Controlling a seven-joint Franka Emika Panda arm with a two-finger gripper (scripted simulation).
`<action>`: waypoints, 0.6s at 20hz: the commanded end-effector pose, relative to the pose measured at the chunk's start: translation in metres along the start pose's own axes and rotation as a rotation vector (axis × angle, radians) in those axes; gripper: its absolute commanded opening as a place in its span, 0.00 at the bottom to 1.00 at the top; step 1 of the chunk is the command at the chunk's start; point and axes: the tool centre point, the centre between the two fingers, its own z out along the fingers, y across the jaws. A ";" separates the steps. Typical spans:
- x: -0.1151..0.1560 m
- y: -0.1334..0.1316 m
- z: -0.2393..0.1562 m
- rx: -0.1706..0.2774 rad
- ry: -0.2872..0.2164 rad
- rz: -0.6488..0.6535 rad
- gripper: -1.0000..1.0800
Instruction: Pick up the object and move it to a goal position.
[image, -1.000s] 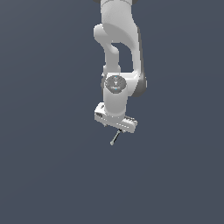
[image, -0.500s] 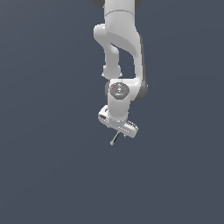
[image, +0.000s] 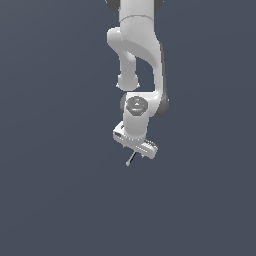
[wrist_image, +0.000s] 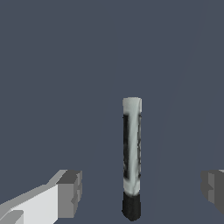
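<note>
Rod position: I see the rod (wrist_image: 131, 157) between the two fingers of the end effector (wrist_image: 142, 188), light grey shaft with its black tip toward the camera end; in the exterior view the rod (image: 130, 159) sticks out just below the hand, toward 7 o'clock.
Long axis: running from 12 to 6 o'clock in the wrist view, crosswise to the line between the fingers, so closing would meet its thin sides.
Offset: the rod sits nearer the 9 o'clock finger (wrist_image: 70, 192) than the 3 o'clock one, touching neither.
End effector state: spread wide, a clear gap showing on both sides of the rod, nothing pinched.
Height: I cannot tell whether the rod rests on the counter (image: 60, 200); no shadow or edge shows.
Room: plain grey all round, no rim or obstacle that I can see.
My read: closing squarely should catch it; the uneven gap may nudge it sideways first.
</note>
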 end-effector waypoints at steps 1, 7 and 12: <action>0.000 0.000 0.007 -0.001 -0.001 0.001 0.96; -0.001 0.001 0.036 0.000 0.000 0.004 0.96; 0.000 0.000 0.046 0.000 0.000 0.004 0.96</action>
